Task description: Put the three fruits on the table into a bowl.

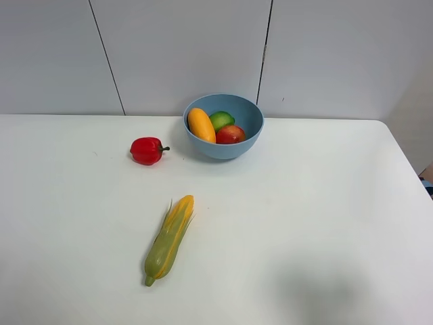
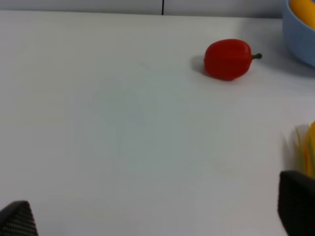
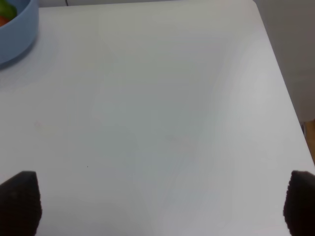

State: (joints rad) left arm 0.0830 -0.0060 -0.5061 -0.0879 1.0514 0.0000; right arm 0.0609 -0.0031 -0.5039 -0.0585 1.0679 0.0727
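Observation:
The light-blue bowl (image 1: 248, 120) stands at the back middle of the white table (image 1: 304, 217). In it lie the orange-yellow mango (image 1: 201, 124), the green lime (image 1: 221, 120) and the red pomegranate (image 1: 231, 134). Neither arm shows in the exterior high view. My left gripper (image 2: 157, 219) is open and empty above bare table, with the bowl's edge (image 2: 299, 42) and a bit of mango (image 2: 304, 11) at the frame's side. My right gripper (image 3: 160, 201) is open and empty above bare table; the bowl (image 3: 17, 37) shows in a corner with a bit of lime (image 3: 7, 10).
A small red bell pepper (image 1: 147, 150) lies left of the bowl, also in the left wrist view (image 2: 227, 59). A yellow-green corn cob (image 1: 169, 239) lies at the front middle; its tip (image 2: 308, 147) shows in the left wrist view. The table's right edge (image 3: 283, 83) is near.

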